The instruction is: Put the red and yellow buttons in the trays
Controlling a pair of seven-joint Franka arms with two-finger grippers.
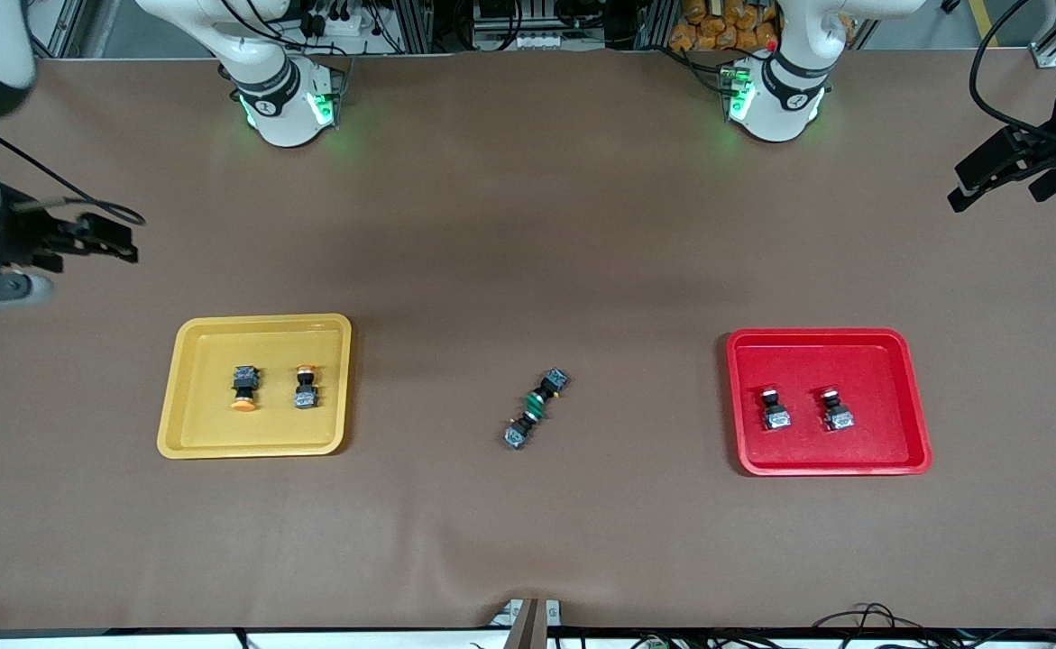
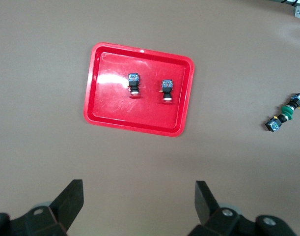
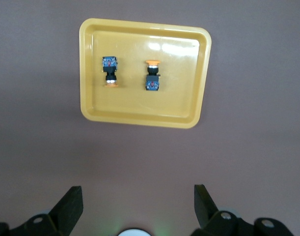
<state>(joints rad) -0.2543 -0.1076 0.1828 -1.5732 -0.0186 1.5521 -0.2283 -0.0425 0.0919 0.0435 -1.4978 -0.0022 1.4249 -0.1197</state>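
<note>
The yellow tray holds two yellow-capped buttons, lying side by side. The red tray holds two red-capped buttons. My left gripper is open and empty, raised over the table's edge at the left arm's end. In the left wrist view it looks down on the red tray and its buttons. My right gripper is open and empty, raised at the right arm's end. In the right wrist view it looks down on the yellow tray and its buttons.
Two green-capped switches lie cap to cap on the brown table between the trays; they also show in the left wrist view. The arm bases stand along the table's edge farthest from the front camera.
</note>
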